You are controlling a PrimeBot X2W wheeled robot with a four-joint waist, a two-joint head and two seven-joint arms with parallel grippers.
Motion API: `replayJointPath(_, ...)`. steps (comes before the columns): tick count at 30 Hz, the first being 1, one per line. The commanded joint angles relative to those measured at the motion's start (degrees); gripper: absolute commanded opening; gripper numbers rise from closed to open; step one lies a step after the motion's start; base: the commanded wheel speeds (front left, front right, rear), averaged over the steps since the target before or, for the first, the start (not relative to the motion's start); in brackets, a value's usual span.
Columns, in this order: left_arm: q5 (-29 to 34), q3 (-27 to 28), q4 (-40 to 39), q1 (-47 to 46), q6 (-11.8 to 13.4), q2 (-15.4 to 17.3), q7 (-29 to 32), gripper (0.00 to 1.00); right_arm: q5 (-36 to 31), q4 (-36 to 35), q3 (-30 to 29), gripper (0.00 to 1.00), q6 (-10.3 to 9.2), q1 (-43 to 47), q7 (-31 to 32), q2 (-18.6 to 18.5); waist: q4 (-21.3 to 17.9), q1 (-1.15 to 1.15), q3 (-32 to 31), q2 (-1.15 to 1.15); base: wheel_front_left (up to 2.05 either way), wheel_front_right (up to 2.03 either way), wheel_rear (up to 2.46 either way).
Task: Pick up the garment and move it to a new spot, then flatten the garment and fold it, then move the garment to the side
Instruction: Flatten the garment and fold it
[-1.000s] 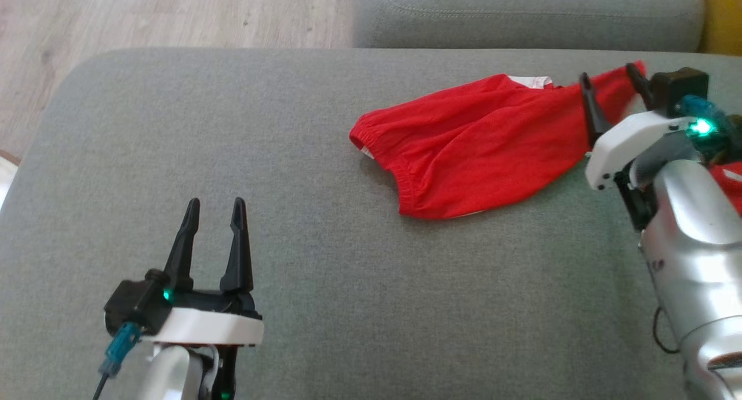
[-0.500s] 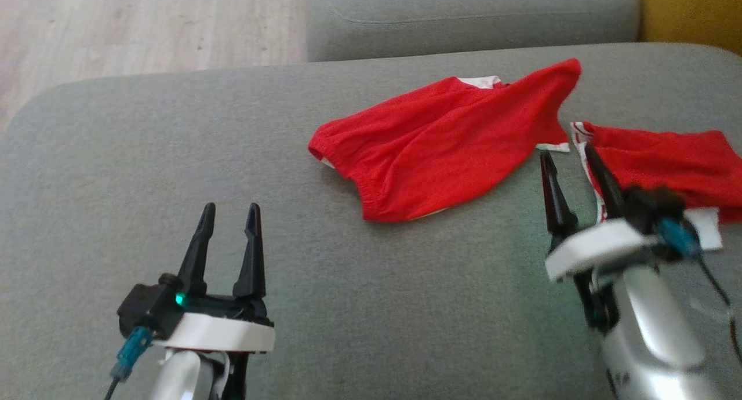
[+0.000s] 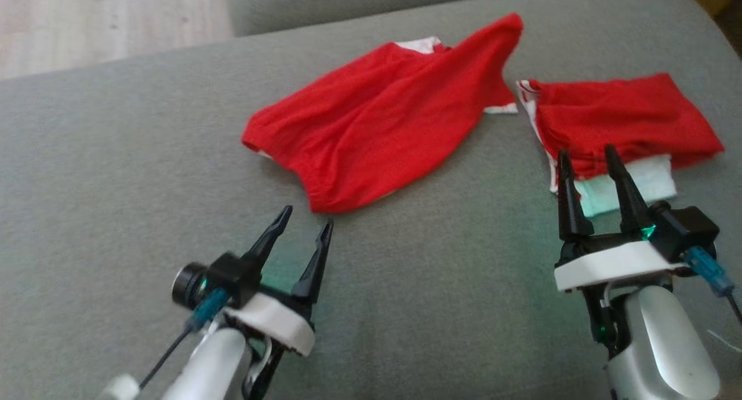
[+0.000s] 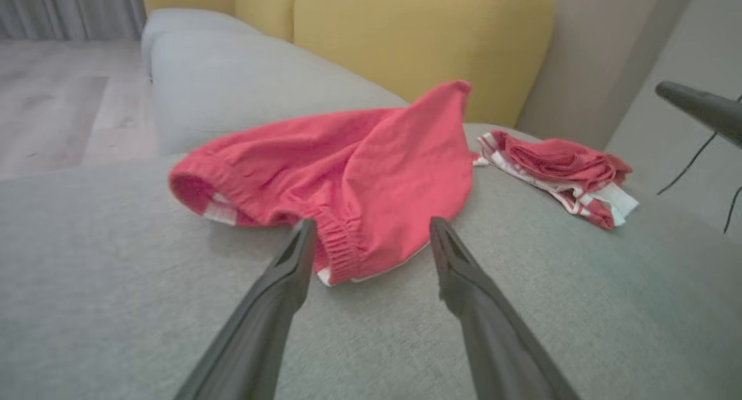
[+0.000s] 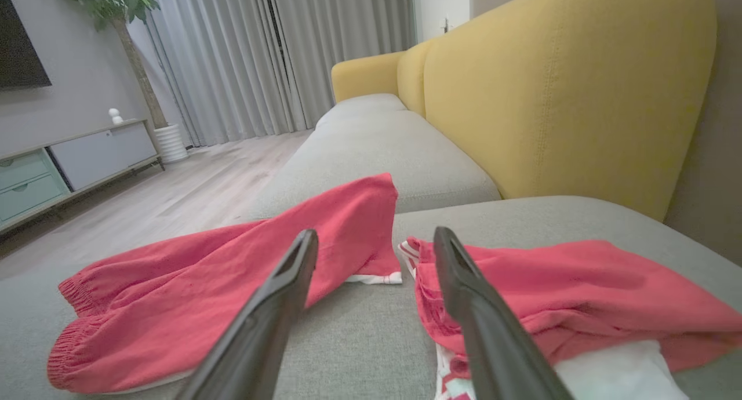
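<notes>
Seen from the head, our left gripper, jaws apart, points at the elastic hem of the rumpled red cloth garment on the grey fabric cushion. Our right gripper, equally spread, overlaps a folded red-and-white garment. Left wrist: hem just past our fingertips. Right wrist: rumpled garment left of the jaws.

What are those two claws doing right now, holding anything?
Left gripper: open, holding nothing.
Right gripper: open, holding nothing.
</notes>
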Motion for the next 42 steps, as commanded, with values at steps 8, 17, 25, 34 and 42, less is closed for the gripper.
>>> replayJointPath(8, 0.12, -1.19, 10.17, -10.94, -0.16, 2.29, 1.78, 1.0, 1.64, -3.6, 2.0, 1.0, -0.04, -2.41, 0.05, 0.41, -5.67, 0.0, 4.76, 0.0, 0.0, 0.0, 0.0)
replayJointPath(17, -1.17, -2.38, 15.57, -14.03, -0.25, 1.29, -0.42, 1.0, 1.82, -3.35, 1.62, 1.0, -0.04, -2.69, -0.37, 0.42, -6.0, 0.0, 4.96, 0.0, 0.0, 0.0, 0.0)
replayJointPath(25, -1.86, -4.82, 19.18, -16.22, -0.3, 1.75, -0.61, 1.0, 2.3, -3.82, 2.81, 1.0, -0.04, -3.32, -0.64, 0.42, -6.49, 0.0, 5.7, 0.0, 0.0, 0.0, 0.0)
replayJointPath(34, -2.65, -7.83, 23.09, -18.15, -0.32, 1.94, 1.49, 0.0, 2.3, -3.75, 1.8, 1.0, -0.04, -3.36, -0.95, 0.42, -6.46, 0.0, 5.71, 0.0, 0.0, 0.0, 0.0)
replayJointPath(42, -4.44, -7.99, 22.76, -17.63, -0.32, 2.64, -0.99, 0.0, 1.56, -2.99, 1.63, 1.0, -0.04, -3.32, -0.73, 0.42, -3.36, 0.0, 3.09, 0.0, 0.0, 0.0, 0.0)
